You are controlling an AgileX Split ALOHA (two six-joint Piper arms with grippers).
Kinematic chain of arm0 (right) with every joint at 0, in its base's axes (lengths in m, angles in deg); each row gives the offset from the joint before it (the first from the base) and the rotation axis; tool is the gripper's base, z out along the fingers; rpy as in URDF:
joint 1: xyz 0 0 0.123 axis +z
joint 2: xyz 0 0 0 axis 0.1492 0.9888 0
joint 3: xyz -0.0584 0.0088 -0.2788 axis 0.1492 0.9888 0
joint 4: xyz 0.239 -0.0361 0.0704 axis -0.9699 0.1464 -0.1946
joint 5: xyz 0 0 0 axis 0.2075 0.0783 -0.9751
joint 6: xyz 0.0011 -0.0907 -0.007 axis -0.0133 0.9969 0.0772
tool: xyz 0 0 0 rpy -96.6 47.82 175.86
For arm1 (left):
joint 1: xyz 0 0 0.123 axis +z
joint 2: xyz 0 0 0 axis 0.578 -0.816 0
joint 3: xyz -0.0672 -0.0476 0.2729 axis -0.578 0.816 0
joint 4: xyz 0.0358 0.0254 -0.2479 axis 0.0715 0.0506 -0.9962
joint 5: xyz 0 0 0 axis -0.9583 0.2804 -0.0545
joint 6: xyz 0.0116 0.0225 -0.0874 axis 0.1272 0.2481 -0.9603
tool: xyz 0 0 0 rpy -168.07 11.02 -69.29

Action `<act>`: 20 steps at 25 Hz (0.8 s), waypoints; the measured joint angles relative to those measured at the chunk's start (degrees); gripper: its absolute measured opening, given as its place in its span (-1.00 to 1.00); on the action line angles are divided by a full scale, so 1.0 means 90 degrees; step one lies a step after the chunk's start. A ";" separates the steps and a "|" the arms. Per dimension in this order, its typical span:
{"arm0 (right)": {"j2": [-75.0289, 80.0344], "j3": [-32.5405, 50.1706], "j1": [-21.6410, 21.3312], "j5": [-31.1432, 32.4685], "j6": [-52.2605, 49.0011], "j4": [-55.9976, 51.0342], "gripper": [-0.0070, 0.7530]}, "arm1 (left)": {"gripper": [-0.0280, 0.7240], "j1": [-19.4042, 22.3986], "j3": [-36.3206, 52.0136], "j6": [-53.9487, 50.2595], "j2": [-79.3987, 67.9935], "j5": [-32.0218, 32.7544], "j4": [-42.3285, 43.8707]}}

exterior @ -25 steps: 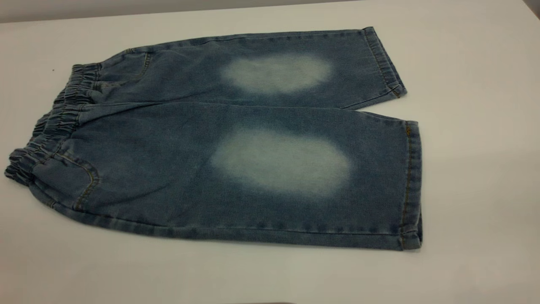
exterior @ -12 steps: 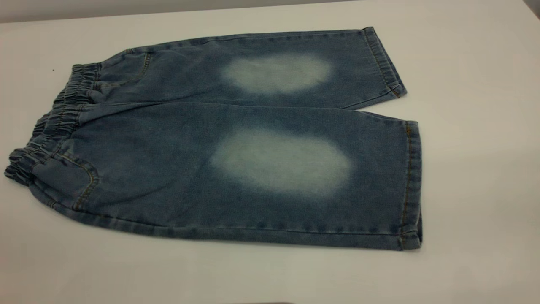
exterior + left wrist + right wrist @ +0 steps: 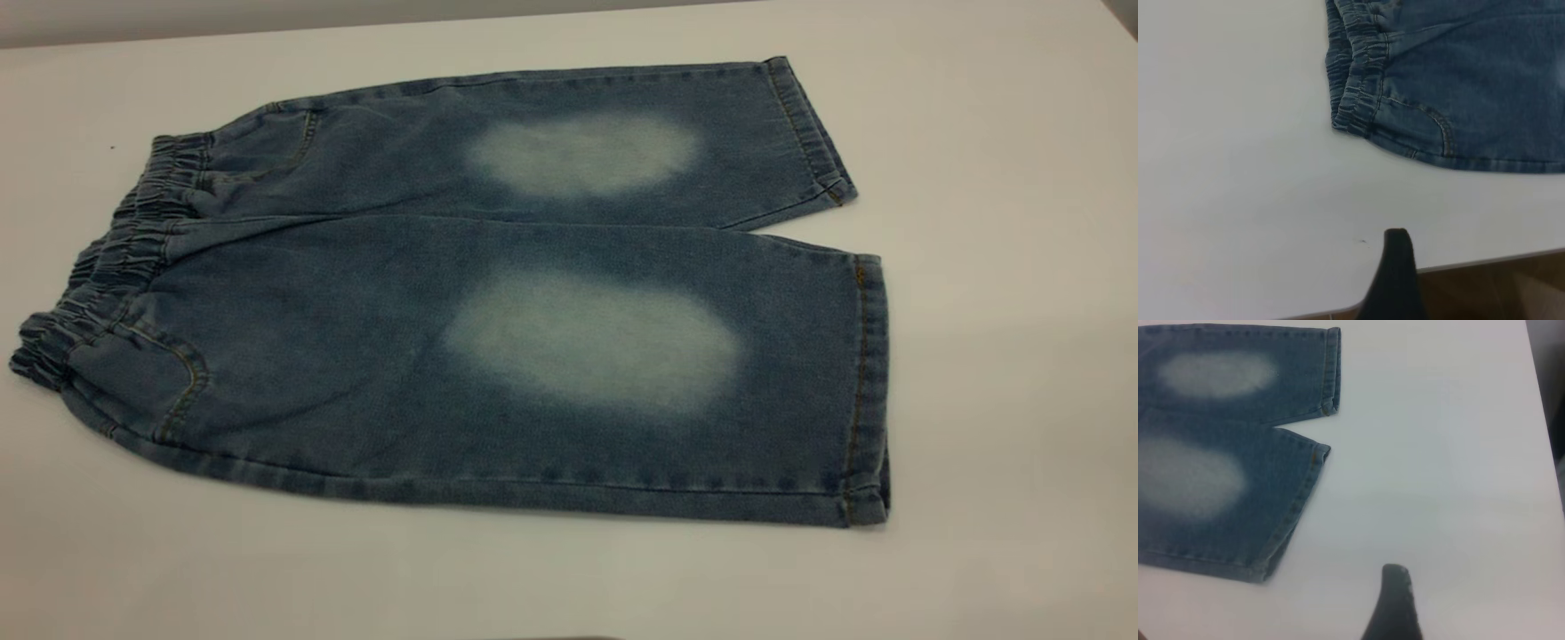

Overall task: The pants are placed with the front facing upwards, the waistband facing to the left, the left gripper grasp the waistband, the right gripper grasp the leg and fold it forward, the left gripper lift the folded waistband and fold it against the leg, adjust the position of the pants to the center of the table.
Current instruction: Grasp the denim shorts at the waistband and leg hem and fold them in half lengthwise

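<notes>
The pants [image 3: 498,302] lie flat on the white table [image 3: 996,373], front up, with a pale oval on each leg. The gathered waistband [image 3: 116,258] points left and the leg hems [image 3: 867,391] point right. No gripper shows in the exterior view. In the left wrist view the left gripper [image 3: 1471,280] hangs over the table's near edge, short of the waistband [image 3: 1355,73]; one black finger [image 3: 1397,267] shows, with nothing beside it. In the right wrist view the right gripper [image 3: 1451,600] hovers over bare table beside the leg hems [image 3: 1295,513]; one scuffed finger [image 3: 1395,600] shows. Both hold nothing.
Bare white tabletop surrounds the pants on all sides, widest at the right. The table's near edge [image 3: 1485,261] and brown floor beyond it appear in the left wrist view. The table's right edge [image 3: 1541,407] shows in the right wrist view.
</notes>
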 joint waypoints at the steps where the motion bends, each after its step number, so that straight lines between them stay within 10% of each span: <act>1: 0.0000 0.0000 0.0000 0.0000 0.0000 0.0000 0.35 | 0.59 0.0000 0.0000 0.0000 0.0000 0.0000 0.0000; 20: 0.0109 -0.0018 0.0000 0.0023 -0.0027 -0.0178 0.35 | 0.59 0.0000 0.0000 -0.0058 0.0000 -0.0013 0.0000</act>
